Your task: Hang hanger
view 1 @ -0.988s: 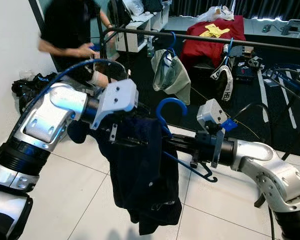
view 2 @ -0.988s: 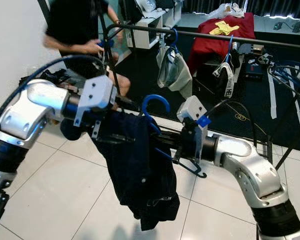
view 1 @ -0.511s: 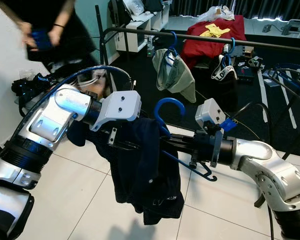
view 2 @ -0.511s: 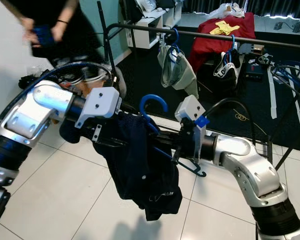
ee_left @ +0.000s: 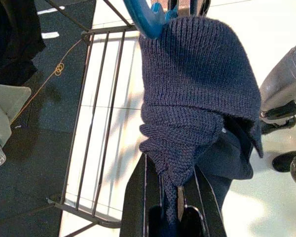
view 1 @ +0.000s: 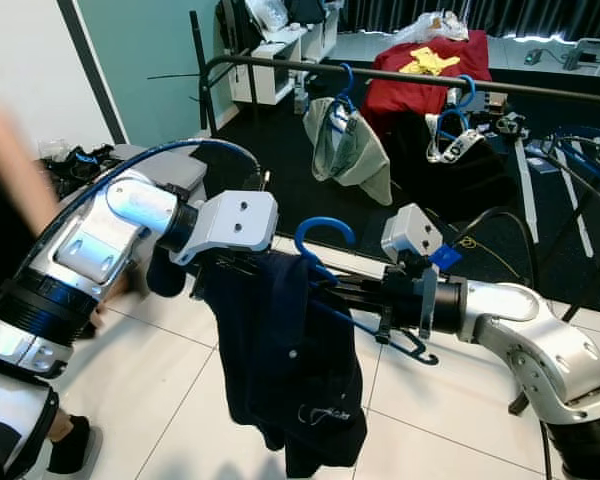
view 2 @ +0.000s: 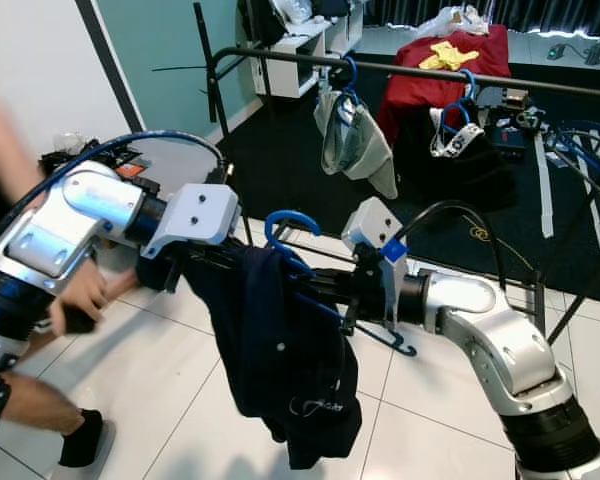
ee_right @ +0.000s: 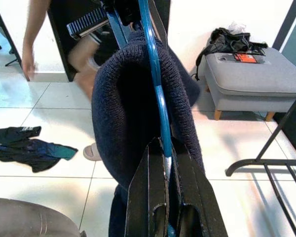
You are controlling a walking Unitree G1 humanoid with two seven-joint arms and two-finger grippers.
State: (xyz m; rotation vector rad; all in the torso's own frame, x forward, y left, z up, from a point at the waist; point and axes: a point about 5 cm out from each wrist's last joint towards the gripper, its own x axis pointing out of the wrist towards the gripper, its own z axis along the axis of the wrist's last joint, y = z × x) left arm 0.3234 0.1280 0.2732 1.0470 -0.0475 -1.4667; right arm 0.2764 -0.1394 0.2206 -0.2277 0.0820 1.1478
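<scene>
At your far left, a person's blurred arm point(view 1: 15, 160) and a foot point(view 1: 72, 447) on the white tile. Your left gripper point(ee_left: 171, 197) is clamped narrow on a fold of the navy sweater point(view 1: 285, 365), which hangs draped over the blue hanger point(view 1: 325, 238) between your two arms. The hanger's hook curves up above the knit. Your right gripper point(ee_right: 164, 173) is pinched tight on the hanger's thin blue bar, just beside the sweater's shoulder. Behind, the black clothes rail point(view 1: 400, 76) carries a grey-green garment point(view 1: 347, 148) on another blue hanger. A grey ottoman point(ee_right: 249, 81) stands by the wall, with a dark bundle point(ee_right: 232, 40) on top of it.
</scene>
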